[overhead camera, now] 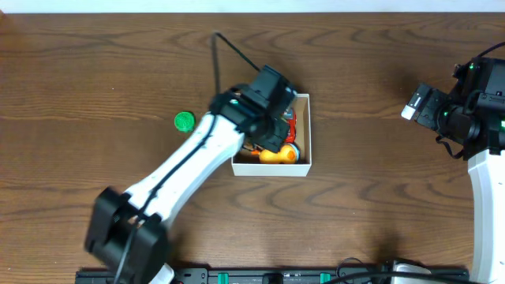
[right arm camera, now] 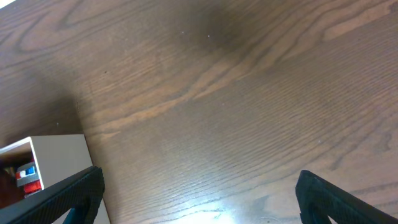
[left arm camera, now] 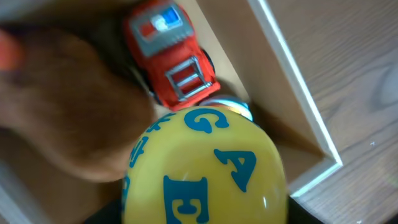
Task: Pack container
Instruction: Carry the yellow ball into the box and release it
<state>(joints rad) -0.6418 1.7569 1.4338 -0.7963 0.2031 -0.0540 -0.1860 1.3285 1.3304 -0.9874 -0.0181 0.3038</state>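
Left gripper [overhead camera: 272, 118] is seen from overhead poised over the container [overhead camera: 309, 134], a square white box near the middle of the table [overhead camera: 118, 55]; its jaws are hidden under the wrist, so it cannot be told whether they are parted or closed. The left arm [overhead camera: 185, 170] is stretched diagonally from the near left edge up to the box and covers its left wall. A yellow-orange toy [overhead camera: 272, 155] is seen inside by the near wall and a red toy truck [overhead camera: 289, 126] beside the right wall. A green disc [overhead camera: 184, 121] lies on the wood just left of the arm. Wide bare wood is left between the box and the right arm [overhead camera: 485, 173], which is held upright at the right edge. In the left wrist view a yellow ball, marked with blue letters, fills the lower frame with the truck just beyond it on the tan floor, and the white right wall runs down to a near corner; the fingers are not made out. In the right wrist view the right gripper [right arm camera: 199, 180] is spread wide with nothing between its fingers [right arm camera: 68, 193], above bare wood, well apart from the box corner at the left edge.
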